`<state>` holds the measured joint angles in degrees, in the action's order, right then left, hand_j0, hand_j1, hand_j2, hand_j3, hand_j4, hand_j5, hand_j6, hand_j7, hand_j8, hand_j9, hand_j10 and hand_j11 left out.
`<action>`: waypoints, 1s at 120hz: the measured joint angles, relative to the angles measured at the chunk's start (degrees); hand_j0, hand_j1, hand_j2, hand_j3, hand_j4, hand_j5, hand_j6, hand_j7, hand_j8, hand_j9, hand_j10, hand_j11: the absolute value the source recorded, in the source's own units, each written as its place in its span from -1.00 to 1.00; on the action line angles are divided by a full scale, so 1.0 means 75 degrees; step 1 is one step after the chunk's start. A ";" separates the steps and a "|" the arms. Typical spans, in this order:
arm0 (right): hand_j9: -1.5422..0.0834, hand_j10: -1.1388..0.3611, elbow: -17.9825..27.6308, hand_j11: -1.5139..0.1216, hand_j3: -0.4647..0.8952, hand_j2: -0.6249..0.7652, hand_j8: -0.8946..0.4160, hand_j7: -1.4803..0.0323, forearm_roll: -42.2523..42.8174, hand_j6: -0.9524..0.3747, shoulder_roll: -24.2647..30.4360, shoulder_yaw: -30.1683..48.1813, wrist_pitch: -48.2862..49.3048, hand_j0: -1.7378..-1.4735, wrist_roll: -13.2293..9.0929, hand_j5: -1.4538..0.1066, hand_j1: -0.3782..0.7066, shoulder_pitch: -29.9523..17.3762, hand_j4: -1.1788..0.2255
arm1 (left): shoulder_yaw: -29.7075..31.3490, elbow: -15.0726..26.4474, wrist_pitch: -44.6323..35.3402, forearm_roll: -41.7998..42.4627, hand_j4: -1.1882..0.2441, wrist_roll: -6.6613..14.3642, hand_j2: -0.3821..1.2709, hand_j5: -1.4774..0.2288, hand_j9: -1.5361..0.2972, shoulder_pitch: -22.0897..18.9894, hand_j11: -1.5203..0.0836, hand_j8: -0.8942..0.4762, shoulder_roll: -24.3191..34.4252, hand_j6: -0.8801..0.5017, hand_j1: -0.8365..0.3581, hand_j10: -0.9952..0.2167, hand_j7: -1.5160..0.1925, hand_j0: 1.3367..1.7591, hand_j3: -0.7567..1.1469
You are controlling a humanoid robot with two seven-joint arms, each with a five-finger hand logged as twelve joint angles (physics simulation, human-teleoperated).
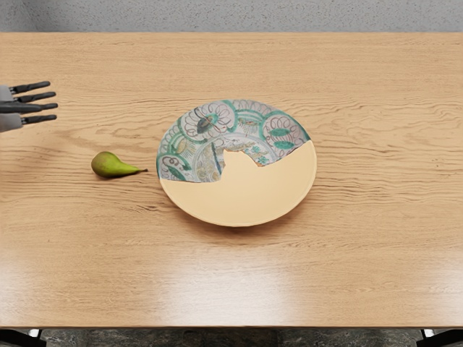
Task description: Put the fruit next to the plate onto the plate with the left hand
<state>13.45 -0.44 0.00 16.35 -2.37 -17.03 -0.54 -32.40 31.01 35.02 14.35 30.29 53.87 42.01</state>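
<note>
A green pear (112,165) lies on its side on the wooden table, its stem pointing right toward the plate. The round plate (239,195) sits just right of it, part patterned in green and white, part plain tan, with nothing on it. My left hand (32,103) reaches in from the left edge, above and to the left of the pear. Its dark fingers (40,96) are stretched out straight and hold nothing. A clear gap separates the hand from the pear.
The wooden table (362,87) spans the whole view, with its far edge against a grey wall and its near edge at the bottom.
</note>
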 joint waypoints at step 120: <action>0.90 0.52 -0.0002 0.85 -0.32 -0.10 0.37 0.96 0.0000 0.44 0.0000 0.0000 -0.0001 -0.40 -0.0001 0.86 -0.95 -0.0010 0.68 | 0.3207 0.4681 -0.4843 -1.0670 0.50 0.0625 -0.51 0.56 0.52 0.1150 0.72 0.14 -0.1779 0.11 0.77 0.46 0.61 0.52 -0.20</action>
<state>13.43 -0.44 0.00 16.35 -2.37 -17.03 -0.61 -8.35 66.12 -1.30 -65.68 34.98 62.49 28.67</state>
